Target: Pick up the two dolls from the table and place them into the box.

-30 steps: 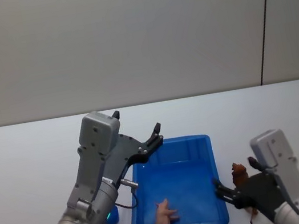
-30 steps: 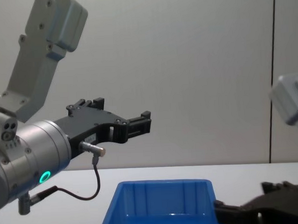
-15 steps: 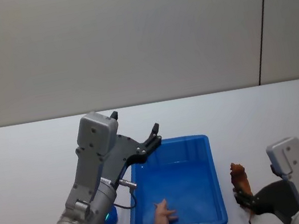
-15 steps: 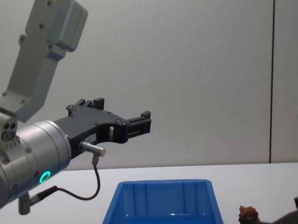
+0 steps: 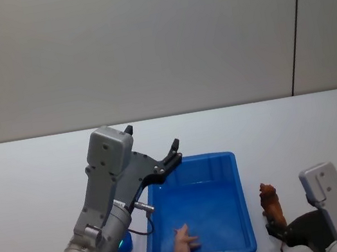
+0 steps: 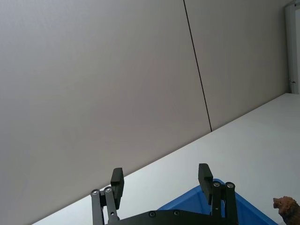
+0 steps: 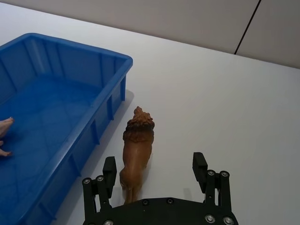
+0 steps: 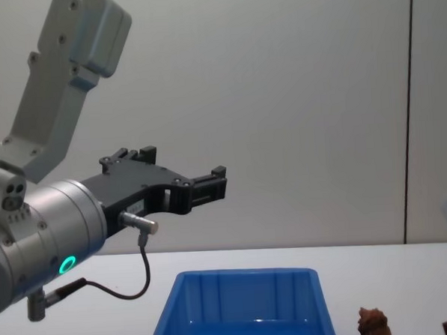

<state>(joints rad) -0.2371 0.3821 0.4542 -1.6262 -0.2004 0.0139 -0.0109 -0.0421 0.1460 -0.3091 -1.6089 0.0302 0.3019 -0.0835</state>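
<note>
The brown doll point(image 5: 272, 204), a shaggy lion, stands on the table just right of the box point(image 5: 237, 179). In the right wrist view the brown doll point(image 7: 137, 145) sits just ahead of my open right gripper point(image 7: 154, 168), closer to one finger, and nothing touches it. My right gripper point(image 5: 278, 234) is low at the table's near right. The blue doll point(image 5: 125, 244) peeks out from behind my left arm, left of the box. My left gripper point(image 5: 162, 161) hangs open and empty above the box's far left corner. In the left wrist view the left gripper point(image 6: 161, 177) has its jaws wide apart.
A small pink toy figure point(image 5: 187, 239) lies on the box floor near the front wall. White tabletop stretches around the box point(image 8: 244, 275), with a plain grey wall behind. The lion's head point(image 8: 372, 321) shows low at the right in the chest view.
My right arm has pulled back toward the near right, away from the box's side, leaving the brown doll standing in the open. The left arm has not moved.
</note>
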